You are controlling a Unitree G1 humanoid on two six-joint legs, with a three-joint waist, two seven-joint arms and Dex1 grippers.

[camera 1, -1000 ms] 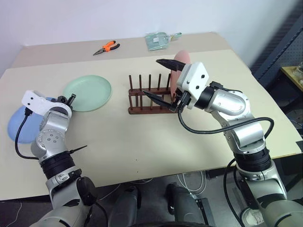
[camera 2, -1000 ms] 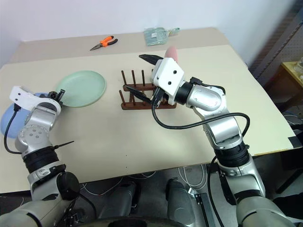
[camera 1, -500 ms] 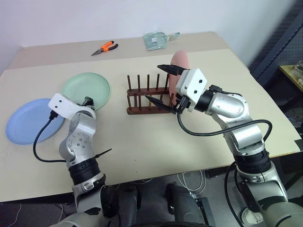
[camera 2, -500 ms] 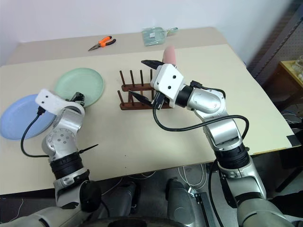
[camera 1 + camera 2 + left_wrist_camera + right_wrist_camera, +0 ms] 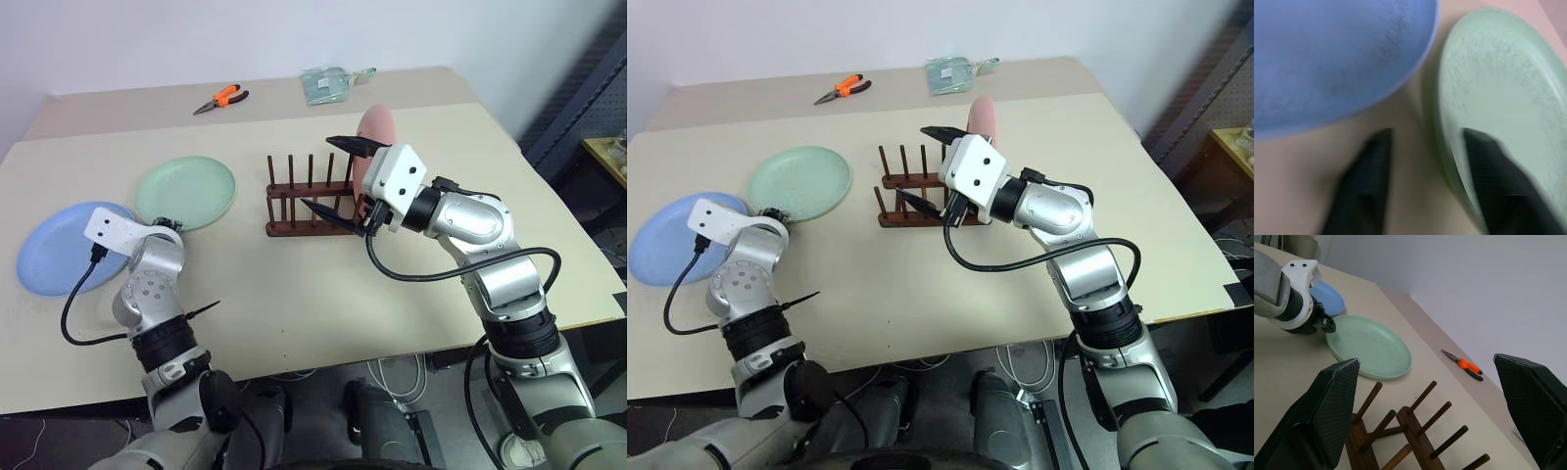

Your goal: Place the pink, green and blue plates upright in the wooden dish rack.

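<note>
A pale table (image 5: 294, 294) holds a small dark wooden rack (image 5: 309, 201) near its middle. The pink plate (image 5: 372, 137) already stands on edge at the rack's right end, propped between the pegs so it cannot fall flat. The right gripper (image 5: 333, 176) hovers just beside it with its two black fingers spread wide and nothing between them, apparently clear of the plate it has set.

To the left, well apart from the rack, the green plate (image 5: 186, 192) and the blue plate (image 5: 59, 245) lie flat on the table, close together. The left gripper (image 5: 1425, 161) sits low at the near rim of the green plate. Its fingers are parted, one over the plate's rim and one on the bare table between the two plates, straddling the edge, likely to pinch the rim and lift. Orange pliers (image 5: 221, 98) and a clear packet (image 5: 331, 83) lie at the far edge, unused.
</note>
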